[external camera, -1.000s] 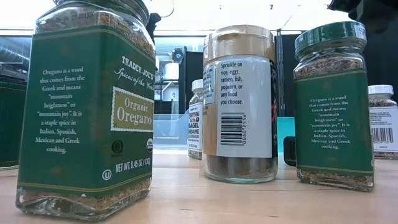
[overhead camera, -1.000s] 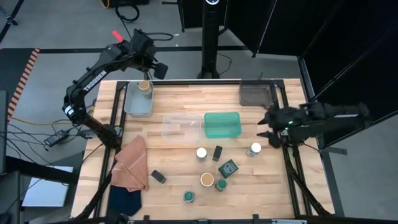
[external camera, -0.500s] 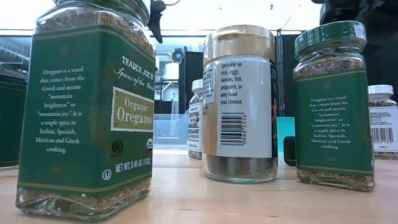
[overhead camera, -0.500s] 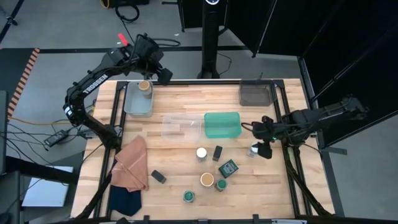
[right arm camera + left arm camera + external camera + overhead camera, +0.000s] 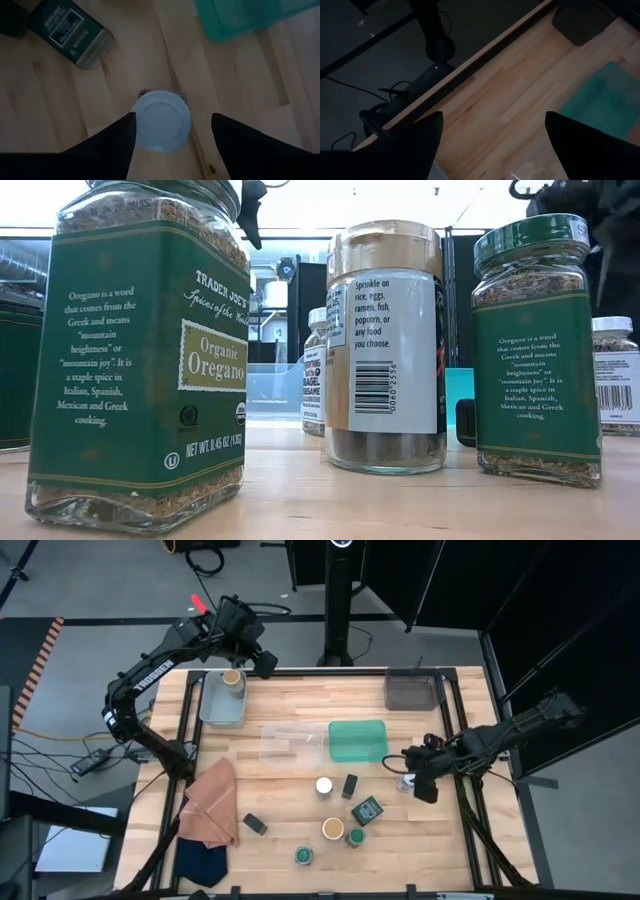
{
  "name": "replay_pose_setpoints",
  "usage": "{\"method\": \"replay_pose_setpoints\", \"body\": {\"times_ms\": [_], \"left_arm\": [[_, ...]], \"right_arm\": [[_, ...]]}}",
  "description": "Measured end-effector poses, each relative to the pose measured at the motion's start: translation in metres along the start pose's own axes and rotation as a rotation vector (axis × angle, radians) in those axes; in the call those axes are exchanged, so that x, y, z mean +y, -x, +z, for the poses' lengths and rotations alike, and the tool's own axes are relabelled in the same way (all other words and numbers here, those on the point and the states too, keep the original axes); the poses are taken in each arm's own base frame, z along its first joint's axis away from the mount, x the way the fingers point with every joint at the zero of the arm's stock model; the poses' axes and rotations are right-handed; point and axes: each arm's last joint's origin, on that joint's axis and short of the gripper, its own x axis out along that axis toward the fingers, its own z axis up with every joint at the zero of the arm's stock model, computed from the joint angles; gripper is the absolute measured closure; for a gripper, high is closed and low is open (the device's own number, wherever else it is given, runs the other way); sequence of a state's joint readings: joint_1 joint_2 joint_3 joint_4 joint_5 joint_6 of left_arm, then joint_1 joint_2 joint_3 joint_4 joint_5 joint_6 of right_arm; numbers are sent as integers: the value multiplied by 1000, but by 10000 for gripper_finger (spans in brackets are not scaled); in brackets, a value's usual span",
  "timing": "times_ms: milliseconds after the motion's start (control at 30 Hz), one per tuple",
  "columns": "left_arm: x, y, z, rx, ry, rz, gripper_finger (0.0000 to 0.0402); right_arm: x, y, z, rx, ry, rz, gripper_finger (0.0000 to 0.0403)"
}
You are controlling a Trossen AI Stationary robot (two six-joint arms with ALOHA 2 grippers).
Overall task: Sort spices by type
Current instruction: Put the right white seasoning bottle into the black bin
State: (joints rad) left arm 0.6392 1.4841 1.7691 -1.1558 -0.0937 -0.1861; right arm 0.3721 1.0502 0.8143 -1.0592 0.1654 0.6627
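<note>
The right gripper (image 5: pixel 172 125) hangs directly over a white-lidded jar (image 5: pixel 161 120), its jaws spread apart with one on either side of the lid and nothing held yet; whether they touch the jar cannot be told. The jar stands upright on the desk (image 5: pixel 290 710), long axis vertical, lid facing up, near the right edge, just below the teal tray (image 5: pixel 357 740).

It looks like a small glass spice jar with a plastic cap: rigid, fairly light, smooth-sided and likely a little slippery, and breakable if dropped. The safest hold is probably across the lid or the shoulder just under it, jaws square to the flat sides so it does not twist out.

Nearby, a dark green tin (image 5: pixel 70 32) lies flat, its long axis slanted across the boards. Further toward the middle of the desk are another white-lidded jar (image 5: pixel 324 786), a tan-lidded jar (image 5: pixel 333 829) and green-lidded jars (image 5: pixel 304 856).

The left gripper (image 5: pixel 262 660) waits with jaws wide apart and empty at the far left corner, beside the grey tray (image 5: pixel 215 710) holding a tan-lidded jar (image 5: pixel 232 679).
</note>
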Motion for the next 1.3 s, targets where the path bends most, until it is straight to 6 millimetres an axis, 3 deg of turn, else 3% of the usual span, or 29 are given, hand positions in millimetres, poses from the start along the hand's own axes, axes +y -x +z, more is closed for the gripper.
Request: {"method": "replay_pose_setpoints", "body": {"times_ms": [167, 500, 900, 1300], "left_arm": [[0, 0, 0, 0, -3, 0, 46], [0, 0, 0, 0, -3, 0, 46], [0, 0, 1, -8, -2, -1, 46], [0, 0, 1, -8, -23, -1, 46]], "right_arm": [[6, -8, 5, 11, 1, -4, 130], [7, -9, 6, 20, -44, 6, 74], [8, 17, 21, -29, 2, 16, 92], [5, 3, 12, 64, 16, -18, 68]]}}
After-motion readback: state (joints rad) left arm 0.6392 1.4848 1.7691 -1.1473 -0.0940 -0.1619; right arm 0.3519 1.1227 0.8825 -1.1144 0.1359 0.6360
